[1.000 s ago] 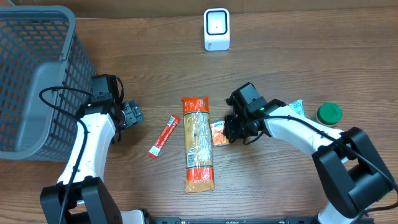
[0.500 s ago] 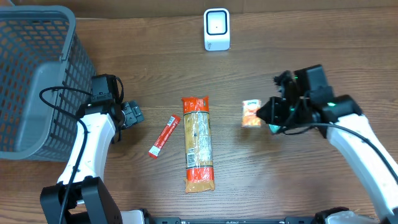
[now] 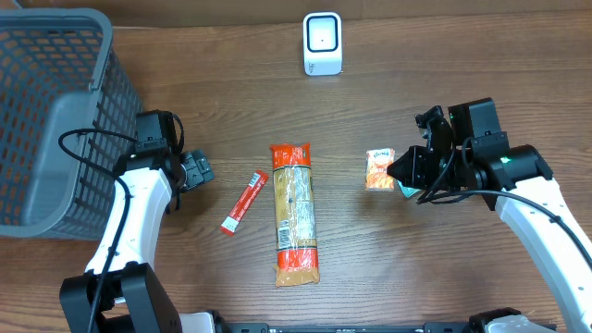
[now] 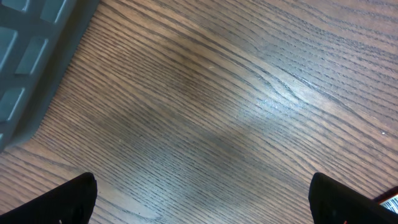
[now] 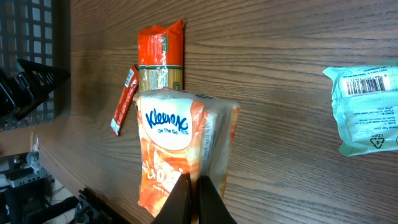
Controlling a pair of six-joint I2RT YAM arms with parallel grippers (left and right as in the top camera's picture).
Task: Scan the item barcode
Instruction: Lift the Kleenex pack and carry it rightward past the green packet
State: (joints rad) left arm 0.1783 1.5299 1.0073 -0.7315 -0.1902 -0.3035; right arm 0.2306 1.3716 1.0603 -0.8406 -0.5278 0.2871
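Tissue packet [image 5: 186,149] pinched at the middle of one long side by the closed right gripper [image 5: 193,193] and held above the table [image 3: 444,83], its long axis lying across the fingertips, printed front toward the wrist camera; no barcode shows on that face. The scanner [image 3: 323,43] lies beyond the gripper toward the far table edge and off to its left, upright, with bare wood between the two, so the right arm is judged the one to present the packet. Below and left of the gripper lie a pasta packet [image 3: 295,213] and a red sachet [image 3: 244,203]; a green pack [image 5: 367,109] lies to its right. The left gripper [image 3: 196,171] hangs spread wide and empty beside the basket [image 3: 55,111], well apart from the packet.
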